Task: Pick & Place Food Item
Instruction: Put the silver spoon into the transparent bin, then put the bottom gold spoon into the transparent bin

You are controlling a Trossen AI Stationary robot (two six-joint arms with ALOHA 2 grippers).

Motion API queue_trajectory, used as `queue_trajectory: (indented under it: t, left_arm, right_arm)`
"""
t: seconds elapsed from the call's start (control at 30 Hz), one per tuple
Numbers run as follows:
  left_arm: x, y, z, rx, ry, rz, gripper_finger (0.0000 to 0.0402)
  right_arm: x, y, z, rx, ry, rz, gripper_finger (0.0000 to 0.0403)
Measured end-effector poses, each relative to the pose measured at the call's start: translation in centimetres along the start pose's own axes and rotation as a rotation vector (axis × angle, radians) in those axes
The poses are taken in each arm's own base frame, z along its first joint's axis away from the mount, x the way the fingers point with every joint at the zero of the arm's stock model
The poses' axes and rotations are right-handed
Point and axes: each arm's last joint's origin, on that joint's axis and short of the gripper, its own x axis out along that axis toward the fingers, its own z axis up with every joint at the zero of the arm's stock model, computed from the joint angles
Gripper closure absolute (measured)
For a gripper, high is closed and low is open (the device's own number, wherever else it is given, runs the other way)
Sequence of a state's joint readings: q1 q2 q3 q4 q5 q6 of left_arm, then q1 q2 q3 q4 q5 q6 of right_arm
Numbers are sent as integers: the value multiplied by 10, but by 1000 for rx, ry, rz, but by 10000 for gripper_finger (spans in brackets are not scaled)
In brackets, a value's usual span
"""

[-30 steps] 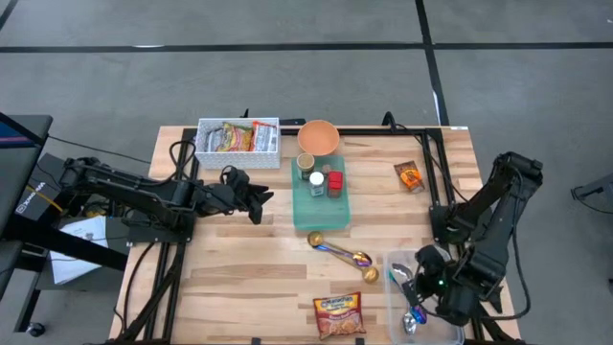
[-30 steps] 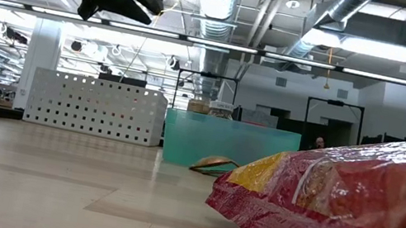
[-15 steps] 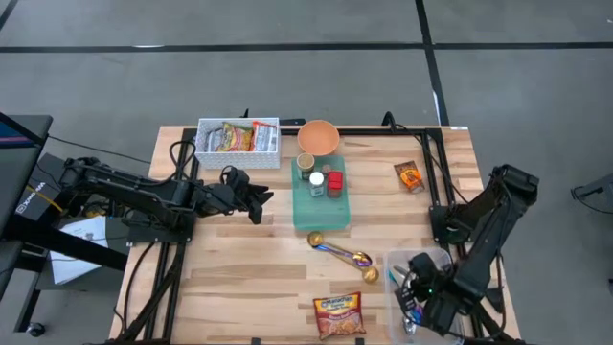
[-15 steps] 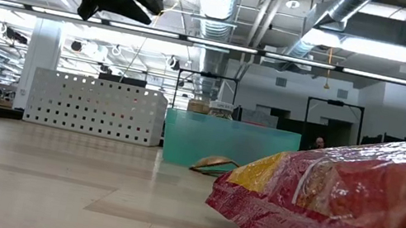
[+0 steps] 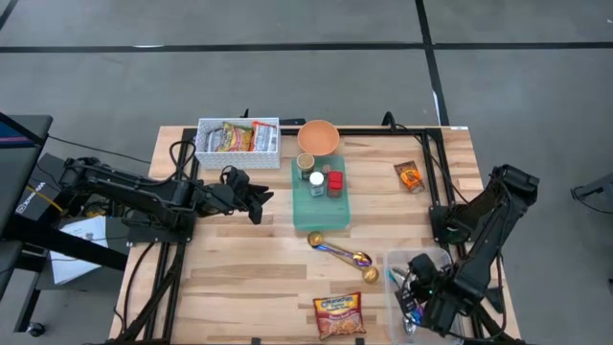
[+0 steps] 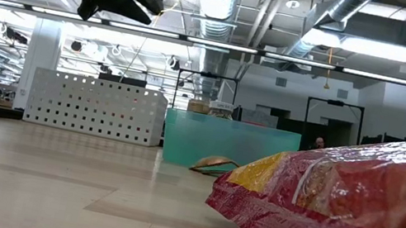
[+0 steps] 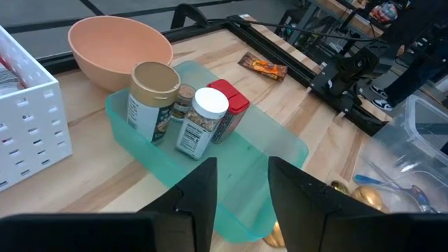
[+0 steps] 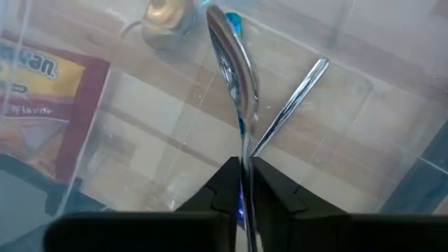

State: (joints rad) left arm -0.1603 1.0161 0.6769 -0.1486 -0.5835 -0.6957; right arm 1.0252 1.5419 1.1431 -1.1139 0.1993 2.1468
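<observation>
A red and yellow food packet [image 5: 339, 314] lies flat at the table's near edge and fills the low view's right side [image 6: 354, 208]. A small orange packet [image 5: 409, 175] lies at the far right. My left gripper [image 5: 259, 198] hovers open above the table, left of the teal tray [image 5: 321, 201], and touches nothing. My right gripper [image 5: 414, 297] is down in the clear container [image 5: 421, 264] at the near right, shut on a spoon [image 8: 231, 63]. My right gripper pinches the spoon's thin handle [image 8: 244, 164] between its two fingers, which lie along the handle. The spoon reaches out ahead of the fingers, its bowl [image 8: 225, 38] inside the clear container. Whether the spoon rests on the container's floor, I cannot tell.
A white basket [image 5: 238, 137] with packets and an orange bowl [image 5: 318, 138] stand at the far edge. Jars [image 7: 192, 115] stand on the teal tray. Gold spoons [image 5: 347, 255] lie mid-table. A second utensil [image 8: 290, 105] lies in the clear container.
My right gripper has moved down a little, in the clear container, and is still moving slowly.
</observation>
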Motion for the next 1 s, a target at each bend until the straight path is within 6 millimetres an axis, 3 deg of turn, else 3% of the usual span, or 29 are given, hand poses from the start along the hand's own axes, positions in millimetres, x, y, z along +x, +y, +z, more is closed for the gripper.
queue_trajectory:
  t: [0.33, 0.6, 0.87, 1.0]
  left_arm:
    - [0, 0, 0, 2, 0, 0, 279]
    - [0, 0, 0, 2, 0, 0, 279]
    - [0, 0, 0, 2, 8, -11, 279]
    - [-2, -9, 2, 92, 14, -141, 279]
  right_arm:
    - [-6, -3, 4, -5, -5, 14, 285]
    - [-15, -6, 8, -9, -62, 89, 267]
    - [-51, -19, 45, 11, -255, 225, 278]
    - [-69, -25, 69, -2, -355, 322, 277]
